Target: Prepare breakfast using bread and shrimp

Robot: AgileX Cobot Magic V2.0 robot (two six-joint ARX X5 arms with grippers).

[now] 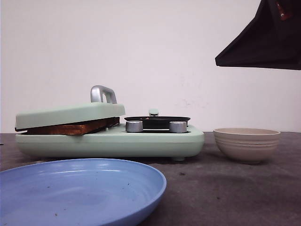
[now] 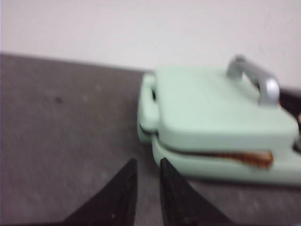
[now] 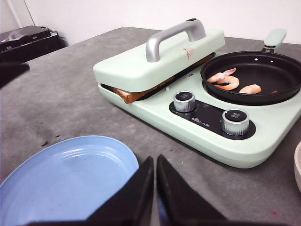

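- I see a dark grey, speckled counter [image 1: 235, 188] running back to a plain white wall [image 1: 155, 47].
- The mint breakfast maker [image 3: 197, 117] is my landmark: the bread [image 3: 141, 92] sits pinched under its lid [image 3: 160, 59], and three shrimp [image 3: 231, 83] lie in its black pan [image 3: 277, 75].
- A blue plate [image 1: 80, 190] lies in front of it and a beige bowl [image 1: 247, 143] to its right.
- The left fingers [image 2: 146, 197] and right fingers [image 3: 154, 197] are nearly closed, holding nothing.

so the cooker [image 1: 110, 141] sits mid-table [image 1: 225, 188], bread [image 1: 70, 127] under its lid [image 1: 70, 113] on the left side, shrimp [image 3: 229, 82] in the pan [image 3: 254, 77] on the right. plate [image 1: 80, 190] is out in front, bowl [image 1: 247, 144] off to the cooker's right.
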